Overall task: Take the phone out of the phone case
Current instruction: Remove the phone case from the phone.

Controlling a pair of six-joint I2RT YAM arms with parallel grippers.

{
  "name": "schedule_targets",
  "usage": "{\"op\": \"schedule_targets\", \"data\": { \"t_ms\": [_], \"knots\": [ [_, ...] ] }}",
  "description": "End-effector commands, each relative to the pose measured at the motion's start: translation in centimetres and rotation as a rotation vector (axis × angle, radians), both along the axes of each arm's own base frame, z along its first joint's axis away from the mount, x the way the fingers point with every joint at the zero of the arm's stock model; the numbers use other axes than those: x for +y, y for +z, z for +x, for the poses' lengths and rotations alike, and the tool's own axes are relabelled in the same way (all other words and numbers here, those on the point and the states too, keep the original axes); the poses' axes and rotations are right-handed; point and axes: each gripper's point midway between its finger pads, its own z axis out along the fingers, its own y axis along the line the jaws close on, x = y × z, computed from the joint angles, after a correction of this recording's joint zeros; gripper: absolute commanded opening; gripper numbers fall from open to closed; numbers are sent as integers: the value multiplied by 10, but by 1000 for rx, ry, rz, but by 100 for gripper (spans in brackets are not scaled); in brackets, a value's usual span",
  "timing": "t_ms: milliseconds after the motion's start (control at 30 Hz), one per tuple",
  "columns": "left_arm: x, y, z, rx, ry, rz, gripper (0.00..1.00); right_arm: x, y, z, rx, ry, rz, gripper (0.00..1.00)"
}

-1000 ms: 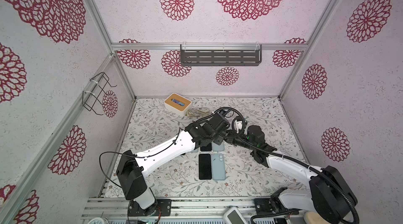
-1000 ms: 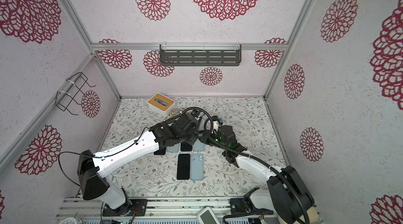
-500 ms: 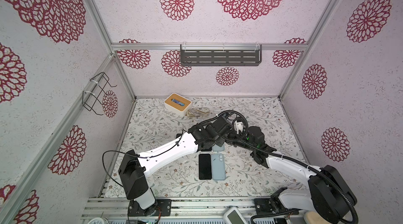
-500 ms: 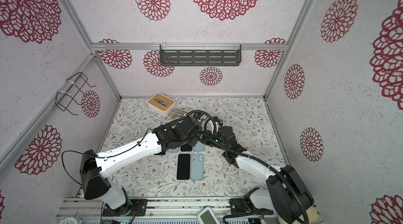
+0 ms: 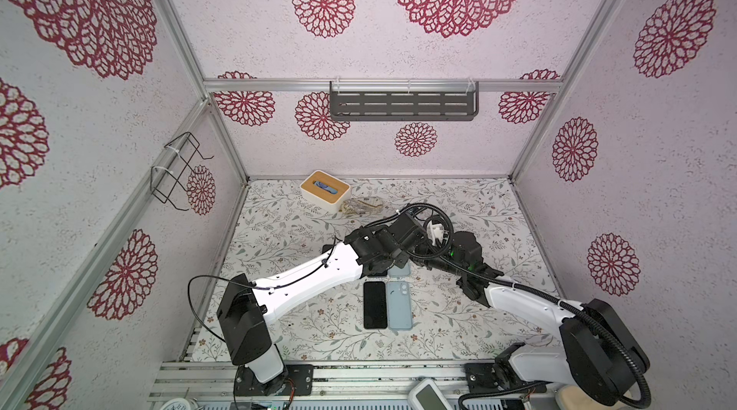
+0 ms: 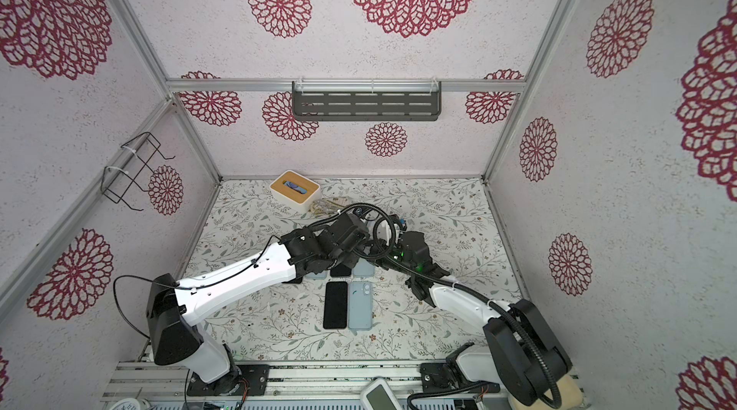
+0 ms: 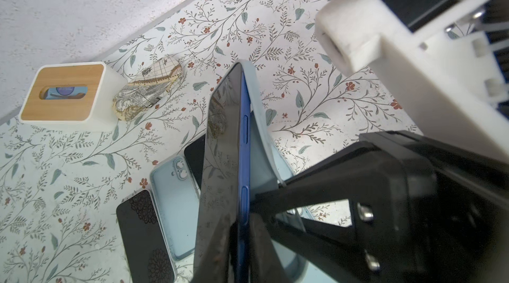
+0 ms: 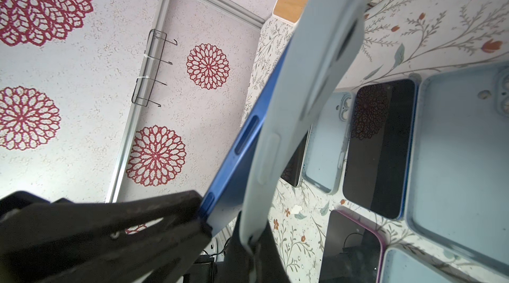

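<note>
In left claw [image 7: 242, 226], phone [image 7: 223, 144]; case [image 7: 261, 130] half-off.

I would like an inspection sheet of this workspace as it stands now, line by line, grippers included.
Surface: floral mat, flat.
Job's things: blue phone lifted, one end still in the pale blue case, whose other end bends away.
Clutter: black phone and spare case side by side; wood-topped box; patterned item beside it.
Grippers: left gripper closing on the phone; right gripper shut on the case.
Cables: ribbed hose along the right arm.
Surroundings: grey shelf and wire rack, both wall-hung.
</note>
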Motion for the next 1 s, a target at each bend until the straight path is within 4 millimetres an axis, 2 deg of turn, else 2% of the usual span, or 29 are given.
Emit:
{"op": "schedule_targets", "data": {
  "t_ms": [0, 133, 333, 500, 733, 867, 967],
  "knots": [
    [15, -23, -1, 42, 24, 98, 21, 3, 61, -1, -189, 21, 133, 0],
    [16, -25, -1, 42, 29, 101, 30, 4, 62, -1, -192, 22, 137, 0],
    [18, -25, 0, 29, 31, 123, 30, 4, 64, -2, -194, 23, 140, 0],
    [21, -27, 1, 26, 36, 145, 22, 5, 65, -2, -195, 25, 142, 0],
    [22, -19, 0, 7, 39, 136, 9, 6, 64, -2, -191, 31, 143, 0],
    [27, -18, -4, 0, 51, 130, 4, 6, 60, -5, -174, 34, 135, 0],
    [38, -14, -8, -9, 84, 122, 0, 4, 53, -7, -153, 25, 118, 0]
  ]
}}
